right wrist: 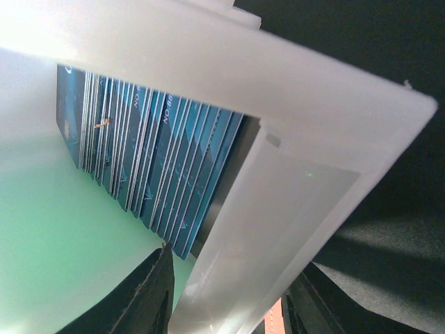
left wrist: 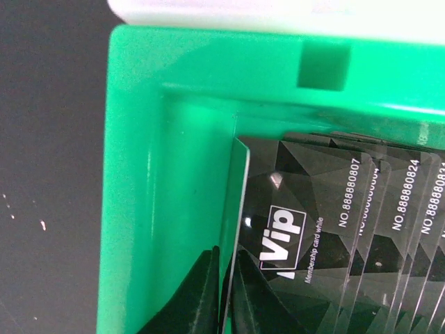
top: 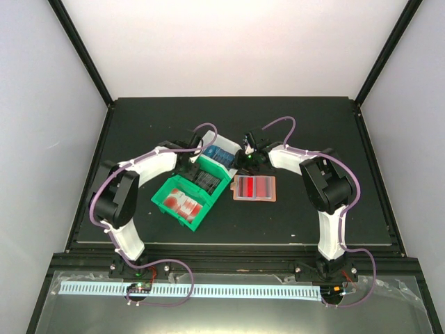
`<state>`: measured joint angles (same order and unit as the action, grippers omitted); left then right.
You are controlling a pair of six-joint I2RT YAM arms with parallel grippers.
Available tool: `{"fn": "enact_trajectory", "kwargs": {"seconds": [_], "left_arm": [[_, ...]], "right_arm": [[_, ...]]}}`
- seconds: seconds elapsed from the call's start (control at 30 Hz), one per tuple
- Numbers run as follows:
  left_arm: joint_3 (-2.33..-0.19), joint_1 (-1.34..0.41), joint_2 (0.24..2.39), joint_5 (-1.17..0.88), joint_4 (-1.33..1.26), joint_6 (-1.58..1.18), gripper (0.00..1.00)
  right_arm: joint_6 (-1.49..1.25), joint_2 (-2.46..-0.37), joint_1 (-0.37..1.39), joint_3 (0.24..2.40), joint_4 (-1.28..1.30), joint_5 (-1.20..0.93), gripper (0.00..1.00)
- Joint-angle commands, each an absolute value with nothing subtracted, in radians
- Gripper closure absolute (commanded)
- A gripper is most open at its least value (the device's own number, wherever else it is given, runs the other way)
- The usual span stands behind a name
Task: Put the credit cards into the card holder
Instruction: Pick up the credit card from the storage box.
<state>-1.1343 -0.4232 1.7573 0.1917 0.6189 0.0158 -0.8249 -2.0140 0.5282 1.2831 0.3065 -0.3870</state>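
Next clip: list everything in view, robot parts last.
card holder: one, salmon-brown, lying open on the mat, right of the green bins.
green bins: two, green, end to end mid-mat.
white bin: one, white, just beyond the green bins.
black cards: several, upright in the farther green bin.
blue cards: dense row, in the white bin.
red-and-white cards: count unclear, in the nearer green bin.
mat: one, black.
arms: two, white and black, reaching inward.
left tool: black, fingers either side of the front black card's edge; grip unclear.
right tool: black, part open across the white bin's wall.
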Motion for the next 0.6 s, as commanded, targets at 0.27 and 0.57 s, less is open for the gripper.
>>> {"fn": "enact_trajectory", "kwargs": {"seconds": [0.27, 0.57], "left_arm": [[-1.209, -0.398, 1.716, 0.289, 0.704, 0.028, 0.98], [-1.203, -0.398, 1.520, 0.196, 0.829, -0.090, 0.98]], "right_arm": [[-0.787, -2.045, 0.519, 1.311, 0.403, -0.502, 0.57], [-1.078, -2.043, 0.552, 1.350, 0.321, -0.558, 0.68]]}}
